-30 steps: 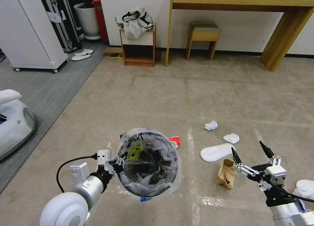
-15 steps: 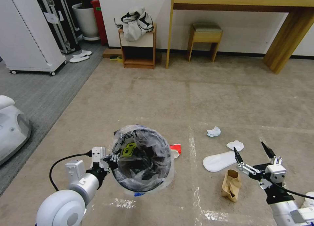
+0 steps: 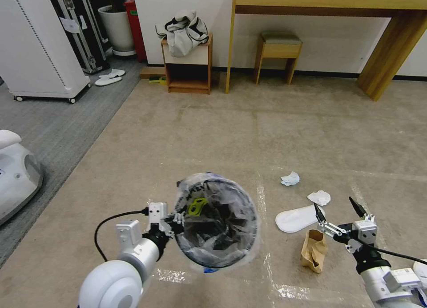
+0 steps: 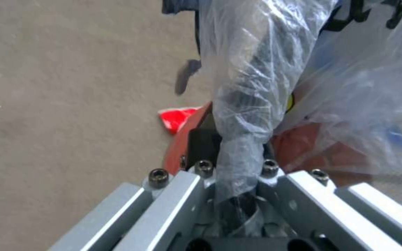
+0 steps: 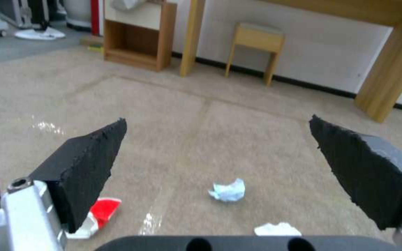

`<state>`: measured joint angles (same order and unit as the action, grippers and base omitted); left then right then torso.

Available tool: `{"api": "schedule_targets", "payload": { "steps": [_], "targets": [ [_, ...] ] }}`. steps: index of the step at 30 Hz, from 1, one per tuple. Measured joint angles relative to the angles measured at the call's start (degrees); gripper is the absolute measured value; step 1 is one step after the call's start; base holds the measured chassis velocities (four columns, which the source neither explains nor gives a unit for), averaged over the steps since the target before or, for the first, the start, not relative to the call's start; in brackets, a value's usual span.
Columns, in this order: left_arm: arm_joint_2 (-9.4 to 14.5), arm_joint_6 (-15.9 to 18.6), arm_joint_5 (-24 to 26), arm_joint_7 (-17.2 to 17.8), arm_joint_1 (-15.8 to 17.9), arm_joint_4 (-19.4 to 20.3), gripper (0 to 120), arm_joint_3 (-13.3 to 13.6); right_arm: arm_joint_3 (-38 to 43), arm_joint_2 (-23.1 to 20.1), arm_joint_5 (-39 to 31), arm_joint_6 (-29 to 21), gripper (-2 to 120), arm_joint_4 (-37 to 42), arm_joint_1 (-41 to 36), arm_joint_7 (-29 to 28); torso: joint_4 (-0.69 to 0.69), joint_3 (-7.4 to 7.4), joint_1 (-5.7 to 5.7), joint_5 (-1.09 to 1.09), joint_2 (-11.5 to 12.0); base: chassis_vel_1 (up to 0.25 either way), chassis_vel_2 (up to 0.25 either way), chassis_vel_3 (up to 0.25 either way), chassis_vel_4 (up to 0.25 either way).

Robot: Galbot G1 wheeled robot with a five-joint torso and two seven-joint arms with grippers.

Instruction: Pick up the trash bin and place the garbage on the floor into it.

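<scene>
With my left pincer (image 3: 174, 219) pinching the bin (image 3: 216, 220) rim at lower centre to keep its mouth up, my right pincer (image 3: 336, 212) hangs spread over the paper bag (image 3: 313, 250), lower right.

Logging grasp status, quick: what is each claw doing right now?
Left claw: shut on the trash bin rim.
Right claw: open, holding nothing, above the floor.

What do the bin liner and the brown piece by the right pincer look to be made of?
The crinkled clear bin liner looks like thin glossy plastic film: see-through, wrinkled, with shiny highlights. The crumpled brown bag beside the right pincer looks like matte kraft paper, with stiff folded creases.
</scene>
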<state>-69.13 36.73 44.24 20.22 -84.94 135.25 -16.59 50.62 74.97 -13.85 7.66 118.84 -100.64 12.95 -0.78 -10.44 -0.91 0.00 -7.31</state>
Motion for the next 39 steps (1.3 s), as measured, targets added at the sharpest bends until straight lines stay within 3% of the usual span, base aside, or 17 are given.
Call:
{"api": "schedule_targets", "payload": {
  "steps": [6, 8, 12, 19, 21, 22, 24, 25, 27, 28, 30, 39],
  "targets": [
    [-0.35, 0.04, 1.08, 0.58, -0.04, 0.18, 2, 1.15, -0.76, -0.64, 0.37, -1.15, 100, -1.25, 0.02, -0.75, 0.00, 0.00, 0.00, 0.00, 0.00, 0.000, 0.000, 0.000, 0.000],
    [-0.47, 0.62, 4.44, 2.87, 0.34, 1.04, 2, 1.76, -2.01, -1.09, 0.40, -2.83, 100, -2.29, 0.35, -1.96, 0.00, 0.00, 0.00, 0.00, 0.00, 0.000, 0.000, 0.000, 0.000],
    [-0.16, 0.88, 5.90, 3.80, 0.65, 1.44, 2, 1.83, -3.12, -1.63, 0.24, -4.65, 100, -2.96, 0.88, -2.93, 0.00, 0.00, 0.00, 0.00, 0.00, 0.000, 0.000, 0.000, 0.000],
    [0.93, 0.83, 6.38, 4.48, 1.15, 1.36, 2, -1.25, -5.17, -4.01, -1.65, -9.24, 100, -4.42, 1.50, -5.85, 0.00, 0.00, 0.00, 0.00, 0.00, 0.000, 0.000, 0.000, 0.000],
    [1.83, 0.72, 6.80, 4.65, 1.01, 1.30, 2, -3.32, -6.02, -7.99, -4.28, -11.61, 100, -4.90, 1.55, -7.69, 0.00, 0.00, 0.00, 0.00, 0.00, 0.000, 0.000, 0.000, 0.000],
    [1.83, 0.72, 6.80, 4.65, 1.01, 1.30, 2, -3.32, -6.02, -7.99, -4.28, -11.61, 100, -4.90, 1.55, -7.69, 0.00, 0.00, 0.00, 0.00, 0.00, 0.000, 0.000, 0.000, 0.000],
    [2.60, 0.53, 6.87, 4.70, 0.49, 1.13, 2, -4.26, -6.68, -13.08, -8.11, -13.98, 100, -5.49, 2.02, -9.69, 0.00, 0.00, 0.00, 0.00, 0.00, 0.000, 0.000, 0.000, 0.000],
    [2.60, 0.53, 6.87, 4.70, 0.49, 1.13, 2, -4.26, -6.68, -13.08, -8.11, -13.98, 100, -5.49, 2.02, -9.69, 0.00, 0.00, 0.00, 0.00, 0.00, 0.000, 0.000, 0.000, 0.000],
    [3.06, 0.36, 6.70, 4.51, -0.42, 1.12, 2, -5.18, -7.98, -18.26, -12.05, -16.29, 100, -6.19, 2.33, -12.39, 0.02, 0.00, -0.01, -0.01, 0.00, 0.000, 0.000, 0.000, 0.000],
    [3.06, 0.36, 6.70, 4.51, -0.42, 1.12, 2, -5.18, -7.98, -18.26, -12.05, -16.29, 100, -6.19, 2.33, -12.39, 0.02, 0.00, -0.01, -0.01, 0.00, 0.000, 0.000, 0.000, 0.000],
    [3.75, 0.07, 6.64, 4.05, -0.94, 1.12, 2, -5.78, -9.83, -22.28, -15.00, -17.30, 100, -7.11, 2.55, -14.96, 0.01, 0.00, 0.00, 0.00, 0.00, 0.000, 0.000, 0.000, 0.000],
    [5.06, -0.70, 7.26, 2.68, -0.70, 0.74, 2, -7.19, -12.52, -29.43, -21.80, -19.06, 100, -7.80, 2.70, -18.82, 0.00, 0.00, -0.01, 0.00, 0.00, 0.000, 0.000, 0.000, 0.000]
  ]
}}
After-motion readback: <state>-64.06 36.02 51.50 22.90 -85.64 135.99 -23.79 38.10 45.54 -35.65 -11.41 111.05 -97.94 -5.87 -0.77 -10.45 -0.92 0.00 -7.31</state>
